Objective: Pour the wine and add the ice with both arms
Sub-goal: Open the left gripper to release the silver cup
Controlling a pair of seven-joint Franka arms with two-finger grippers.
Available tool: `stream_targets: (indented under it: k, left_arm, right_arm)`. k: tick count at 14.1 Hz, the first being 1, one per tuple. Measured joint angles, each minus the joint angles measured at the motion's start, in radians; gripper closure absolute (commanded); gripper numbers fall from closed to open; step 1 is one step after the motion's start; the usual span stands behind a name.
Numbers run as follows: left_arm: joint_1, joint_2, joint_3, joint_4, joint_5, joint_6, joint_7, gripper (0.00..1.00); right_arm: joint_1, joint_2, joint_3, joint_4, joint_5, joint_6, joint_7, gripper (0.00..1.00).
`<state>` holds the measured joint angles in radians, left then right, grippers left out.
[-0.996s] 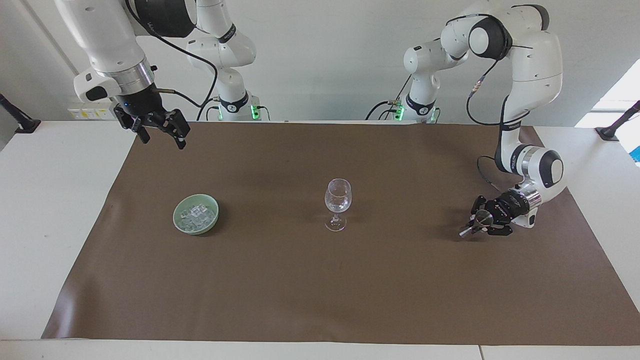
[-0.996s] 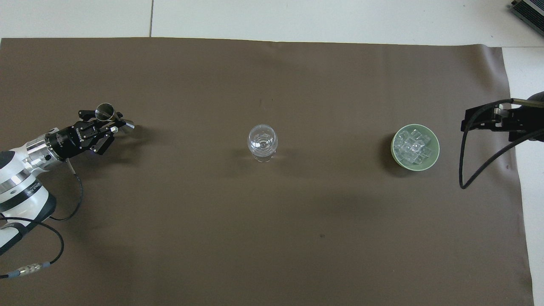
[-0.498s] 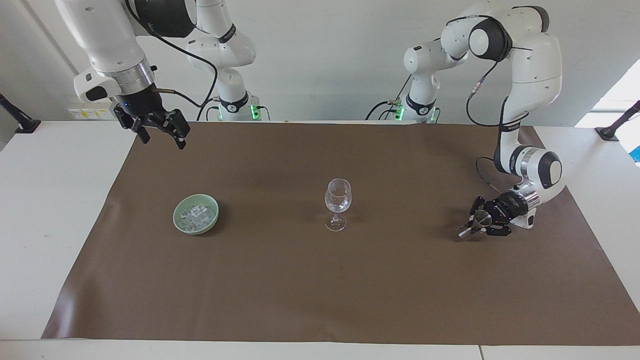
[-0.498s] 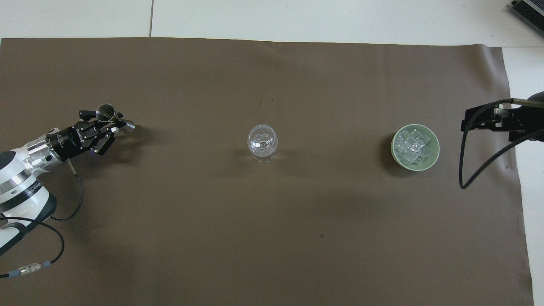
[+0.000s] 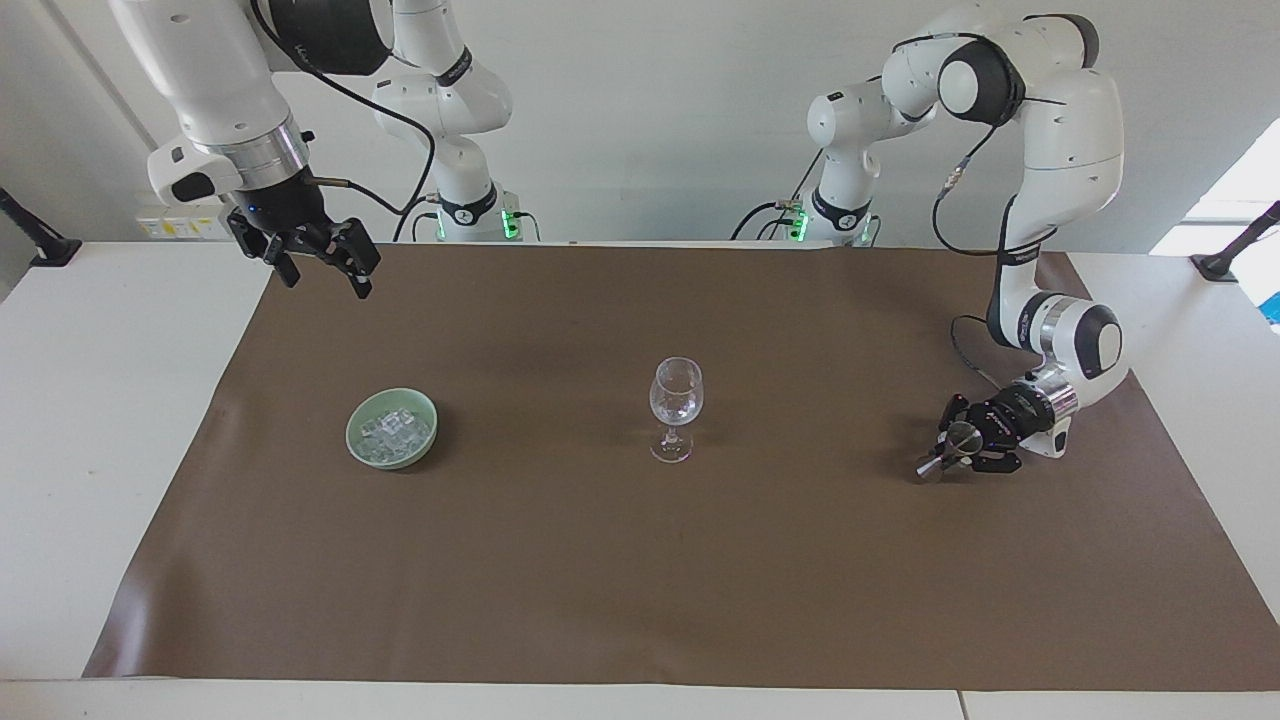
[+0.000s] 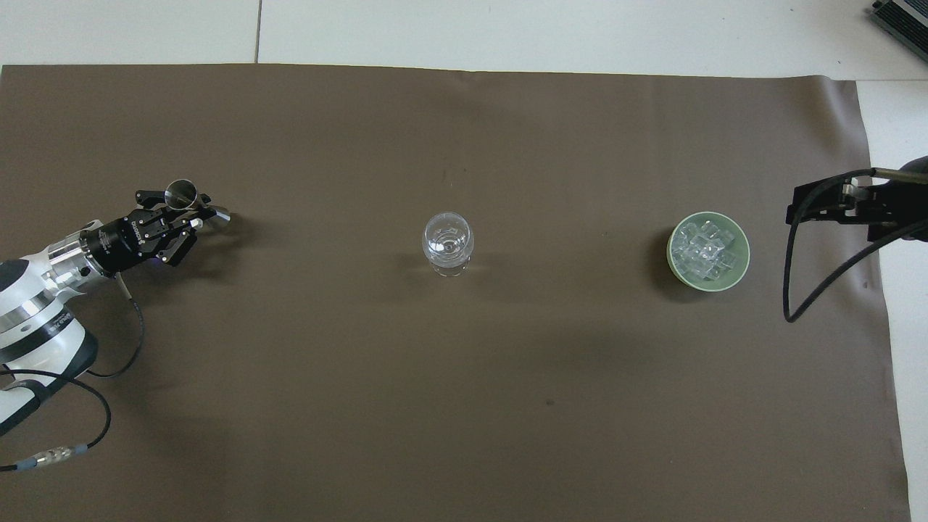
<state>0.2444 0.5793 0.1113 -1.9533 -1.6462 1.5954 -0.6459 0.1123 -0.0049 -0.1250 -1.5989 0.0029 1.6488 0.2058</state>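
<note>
Two white robot arms at table with brown mat. Left gripper low, tipped sideways, fingers squeezed tight on small shiny metal measuring cup. Clear stemmed wine glass stands upright mid-mat, well apart from cup. Right gripper waits high, fingers spread wide, holds nothing. Clear ice cubes heaped in pale green bowl near it, lower down. Step looks like: set cup down. Next: open left fingers, let cup go. Ice after.
</note>
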Motion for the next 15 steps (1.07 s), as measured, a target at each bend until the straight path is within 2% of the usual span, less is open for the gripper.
stream_targets:
  k: [8, 9, 12, 15]
  left_arm:
    - [0.009, 0.001, 0.003, 0.01, 0.041, 0.0, 0.048, 1.0]
    - [0.01, 0.001, 0.003, 0.01, 0.042, 0.0, 0.051, 0.96]
    - [0.014, 0.001, 0.006, 0.011, 0.051, 0.0, 0.054, 0.95]
    - [0.018, 0.001, 0.007, 0.011, 0.054, 0.0, 0.055, 0.9]
  right_arm:
    - [0.0, 0.0, 0.0, 0.0, 0.0, 0.0, 0.0, 0.0]
    - [0.0, 0.0, 0.0, 0.0, 0.0, 0.0, 0.0, 0.0]
    - [0.0, 0.0, 0.0, 0.0, 0.0, 0.0, 0.0, 0.0]
    - [0.0, 0.0, 0.0, 0.0, 0.0, 0.0, 0.0, 0.0]
